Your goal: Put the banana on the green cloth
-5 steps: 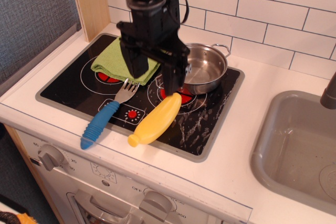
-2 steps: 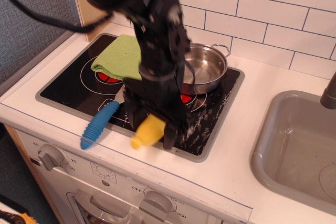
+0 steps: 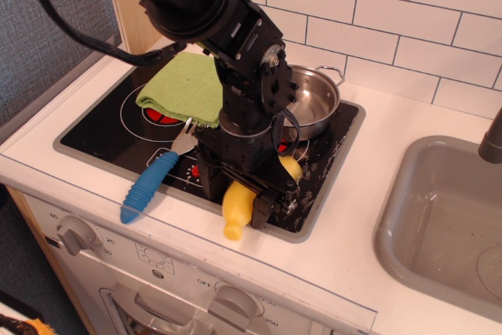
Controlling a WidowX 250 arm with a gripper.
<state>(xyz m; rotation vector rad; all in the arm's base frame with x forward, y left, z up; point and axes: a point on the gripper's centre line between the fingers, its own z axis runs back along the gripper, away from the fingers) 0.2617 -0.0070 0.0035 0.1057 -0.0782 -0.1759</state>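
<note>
With the hand (image 3: 239, 194) low over the banana (image 3: 238, 203) at the hob's front edge, fingers astride it though you cannot tell if they grip, treat this smooth, stiff, light plastic as slippery and clamp its thick middle.

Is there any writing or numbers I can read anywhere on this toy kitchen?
"OFF": beside the middle knob on the front panel.
"350": likely, right of that knob; small, so uncertain.
Marks by the left knob: too small to read.
Hob: only circles and red symbols, no words.
Nothing readable on the banana, cloth, fork or pan.
</note>
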